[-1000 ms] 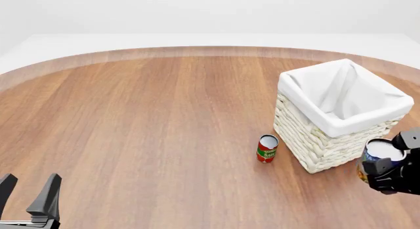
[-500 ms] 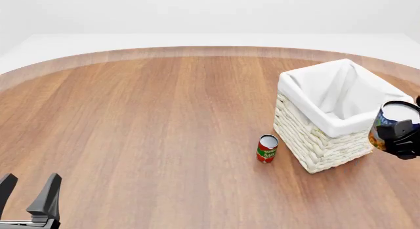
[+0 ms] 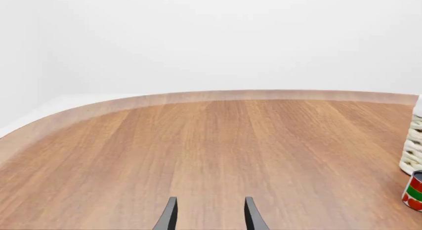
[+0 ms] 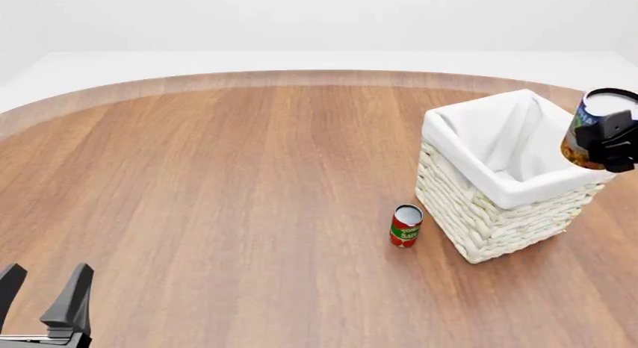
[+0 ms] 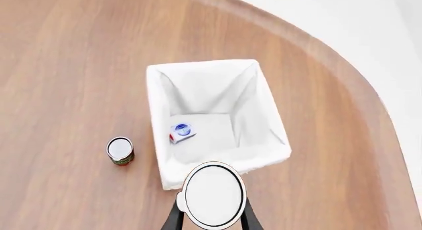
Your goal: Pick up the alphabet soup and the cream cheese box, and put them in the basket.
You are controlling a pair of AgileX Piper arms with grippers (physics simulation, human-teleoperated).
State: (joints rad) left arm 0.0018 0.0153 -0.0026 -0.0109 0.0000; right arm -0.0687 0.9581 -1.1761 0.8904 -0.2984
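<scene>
The alphabet soup [image 4: 596, 129] is being pinched by the right gripper [image 4: 610, 141], held in the air over the basket [image 4: 503, 211] rim nearest that gripper. Below it, the cream cheese box [image 5: 181, 131] is lying on the basket's lining. A red-and-green can [image 4: 405, 225] is standing just beside the basket. The left gripper [image 3: 207, 215] is being held spread, well apart from everything.

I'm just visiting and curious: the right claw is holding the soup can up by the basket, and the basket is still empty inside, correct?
Not quite. The basket isn't empty: the right wrist view shows the cream cheese box on its lining. The right claw does hold the alphabet soup beside it.
</scene>
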